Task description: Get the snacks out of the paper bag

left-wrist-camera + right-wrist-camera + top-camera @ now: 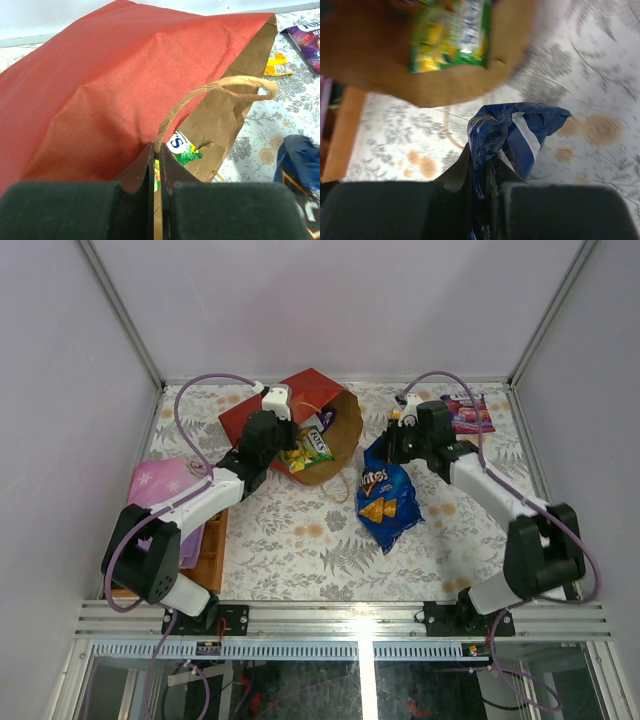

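The paper bag (285, 405) lies on its side, red outside, its brown mouth facing right. My left gripper (283, 452) is shut on its cord handle (220, 87). A green-yellow snack packet (308, 450) lies in the mouth (182, 147), with a purple one (328, 418) deeper inside. The blue Doritos bag (385, 498) rests on the table right of the mouth. My right gripper (388, 452) is shut on its crumpled top edge (487, 155). The green-yellow packet (450, 35) shows blurred above it.
A purple packet (468, 413) lies at the far right, and a small orange one (276, 65) is near it. A pink-purple item with stars (158, 483) and a wooden tray (210, 540) sit at the left. The second cord handle (342, 485) trails on the floral cloth.
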You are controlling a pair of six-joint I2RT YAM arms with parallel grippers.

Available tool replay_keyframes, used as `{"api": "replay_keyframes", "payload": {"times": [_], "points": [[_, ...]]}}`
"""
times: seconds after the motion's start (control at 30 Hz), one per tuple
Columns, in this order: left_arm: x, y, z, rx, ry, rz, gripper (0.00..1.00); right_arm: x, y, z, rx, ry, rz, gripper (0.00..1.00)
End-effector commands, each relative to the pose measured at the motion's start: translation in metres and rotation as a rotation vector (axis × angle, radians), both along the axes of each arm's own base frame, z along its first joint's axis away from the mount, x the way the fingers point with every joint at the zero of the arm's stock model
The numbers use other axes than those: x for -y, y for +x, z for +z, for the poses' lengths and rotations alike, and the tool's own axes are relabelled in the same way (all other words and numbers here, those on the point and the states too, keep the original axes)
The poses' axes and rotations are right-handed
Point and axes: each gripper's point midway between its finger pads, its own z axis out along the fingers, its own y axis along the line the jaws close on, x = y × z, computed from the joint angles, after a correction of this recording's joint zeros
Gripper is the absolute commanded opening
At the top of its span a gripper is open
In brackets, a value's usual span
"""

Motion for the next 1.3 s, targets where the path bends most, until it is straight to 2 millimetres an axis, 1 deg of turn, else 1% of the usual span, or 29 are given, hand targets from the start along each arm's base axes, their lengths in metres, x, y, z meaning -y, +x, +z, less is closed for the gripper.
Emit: {"api": "replay_keyframes", "payload": {"times": [0.0, 0.03, 0.07, 0.1, 0.17, 0.2, 0.23, 0.27, 0.33, 0.37, 0.43, 0.47, 0.53, 0.6, 0.63, 0.7, 0.73, 0.83, 0.9, 1.0, 1.13, 1.17, 1.23, 1.27], "points": [[-0.012, 0.003, 0.024, 0.056, 0.008, 0.042, 0.01, -0.023, -0.018, 0.091, 0.373, 0.229, 0.14, 0.0], [-0.012, 0.003, 0.023, 0.056, 0.006, 0.041, 0.01, -0.019, -0.021, 0.09, 0.399, 0.228, 0.135, 0.0], [-0.011, 0.003, 0.023, 0.055, 0.006, 0.039, 0.01, -0.013, -0.02, 0.085, 0.409, 0.218, 0.111, 0.0], [-0.01, 0.004, 0.023, 0.055, 0.004, 0.035, 0.01, -0.004, -0.016, 0.074, 0.391, 0.197, 0.066, 0.0], [-0.009, 0.004, 0.023, 0.052, 0.001, 0.031, 0.01, 0.021, -0.001, 0.038, 0.278, 0.146, -0.058, 0.02], [-0.009, 0.004, 0.023, 0.051, 0.002, 0.03, 0.01, 0.034, 0.005, 0.019, 0.207, 0.139, -0.117, 0.15], [-0.009, 0.004, 0.022, 0.049, 0.003, 0.029, 0.01, 0.043, 0.007, 0.004, 0.145, 0.154, -0.155, 0.5], [-0.009, 0.004, 0.022, 0.05, 0.005, 0.031, 0.01, 0.05, 0.009, -0.007, 0.104, 0.178, -0.187, 0.67], [-0.01, 0.003, 0.022, 0.051, 0.008, 0.034, 0.01, 0.06, 0.013, -0.014, 0.086, 0.189, -0.252, 0.83], [-0.011, 0.003, 0.022, 0.052, 0.011, 0.036, 0.01, 0.065, 0.013, -0.015, 0.078, 0.165, -0.274, 0.88], [-0.011, 0.003, 0.022, 0.052, 0.012, 0.038, 0.01, 0.073, 0.019, -0.004, 0.103, 0.128, -0.306, 0.96], [-0.011, 0.004, 0.022, 0.054, 0.011, 0.037, 0.01, 0.077, 0.018, 0.0, 0.098, 0.098, -0.316, 0.99], [-0.009, 0.004, 0.021, 0.05, 0.009, 0.03, 0.01, 0.087, 0.02, 0.012, 0.109, 0.043, -0.344, 0.99], [-0.008, 0.005, 0.02, 0.045, 0.009, 0.027, 0.01, 0.094, 0.019, 0.027, 0.14, -0.002, -0.372, 0.99], [-0.008, 0.005, 0.019, 0.043, 0.01, 0.025, 0.01, 0.096, 0.016, 0.031, 0.154, -0.02, -0.379, 0.99], [-0.007, 0.005, 0.019, 0.042, 0.008, 0.024, 0.01, 0.094, 0.009, 0.033, 0.168, -0.035, -0.37, 0.99], [-0.007, 0.005, 0.019, 0.042, 0.006, 0.022, 0.01, 0.092, 0.005, 0.03, 0.159, -0.032, -0.367, 0.99], [-0.006, 0.004, 0.019, 0.038, 0.004, 0.016, 0.01, 0.089, -0.009, 0.016, 0.124, -0.015, -0.354, 0.99], [-0.007, 0.004, 0.019, 0.038, 0.007, 0.019, 0.01, 0.088, -0.022, 0.006, 0.109, 0.004, -0.355, 0.97], [-0.007, 0.004, 0.019, 0.04, 0.008, 0.019, 0.01, 0.094, -0.044, -0.01, 0.053, 0.002, -0.396, 0.94], [-0.005, 0.004, 0.018, 0.035, 0.003, 0.01, 0.01, 0.102, -0.077, -0.04, -0.061, -0.011, -0.446, 0.86], [-0.004, 0.004, 0.019, 0.035, 0.002, 0.006, 0.01, 0.105, -0.086, -0.05, -0.09, -0.018, -0.462, 0.83], [-0.003, 0.004, 0.018, 0.029, 0.001, 0.001, 0.01, 0.108, -0.098, -0.064, -0.136, -0.026, -0.489, 0.77], [-0.002, 0.004, 0.018, 0.026, 0.0, -0.002, 0.01, 0.109, -0.103, -0.071, -0.156, -0.028, -0.496, 0.76]]}}
